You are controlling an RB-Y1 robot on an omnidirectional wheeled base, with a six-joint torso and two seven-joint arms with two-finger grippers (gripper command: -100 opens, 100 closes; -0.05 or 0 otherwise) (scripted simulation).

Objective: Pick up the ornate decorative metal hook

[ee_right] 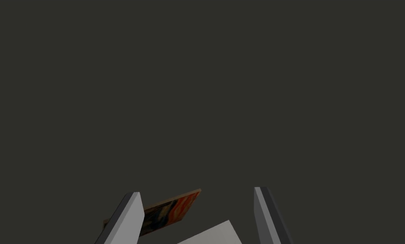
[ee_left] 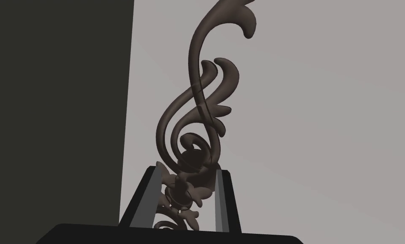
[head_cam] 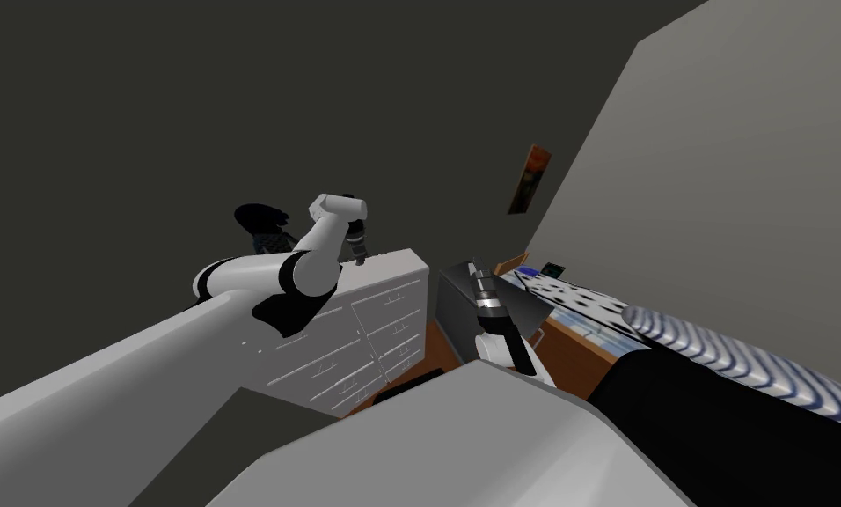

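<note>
My left gripper (ee_left: 185, 170) clamps its jaws on the dark hook (ee_left: 197, 97) near its base, long axis running straight out beyond them; my right gripper (ee_right: 196, 191) holds its jaws apart.

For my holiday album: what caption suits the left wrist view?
Left gripper clamped on the base of a dark, scrolled hook.

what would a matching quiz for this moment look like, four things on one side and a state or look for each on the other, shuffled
Things:
1 left gripper
2 right gripper
3 hook
4 dresser

States:
a open, holding nothing
b white, with rows of drawers
c shut on the hook
d dark curling scrolls, gripped at its lower end

Pairs: 1-c, 2-a, 3-d, 4-b
</note>
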